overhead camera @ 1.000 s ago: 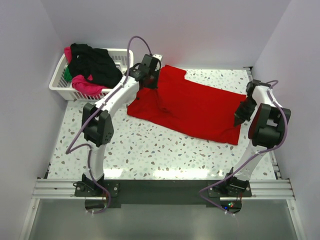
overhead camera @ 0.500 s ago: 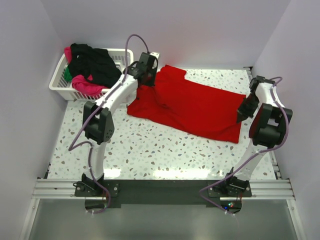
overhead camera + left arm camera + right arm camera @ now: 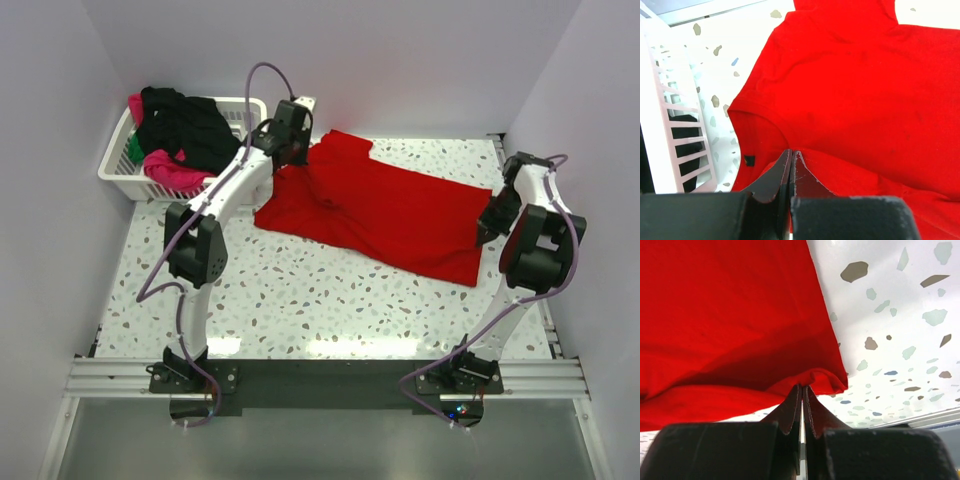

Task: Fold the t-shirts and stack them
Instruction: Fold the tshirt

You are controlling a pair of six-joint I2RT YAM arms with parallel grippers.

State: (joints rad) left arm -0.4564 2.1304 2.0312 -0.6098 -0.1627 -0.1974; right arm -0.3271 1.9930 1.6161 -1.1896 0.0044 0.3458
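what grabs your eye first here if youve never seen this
The bright red t-shirt lies spread across the far half of the speckled table. The left end effector pinches it near the collar, the right end effector at a corner of its opposite edge. A white basket in the far left corner holds black, pink and green clothes.

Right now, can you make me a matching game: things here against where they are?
1 plain red cloth t-shirt
2 white plastic lattice basket
3 left tool
4 right tool

A far-left corner of the speckled table
B shut on the shirt near its collar
C spread across the table
D shut on a corner of the shirt

Pairs: 1-C, 2-A, 3-B, 4-D
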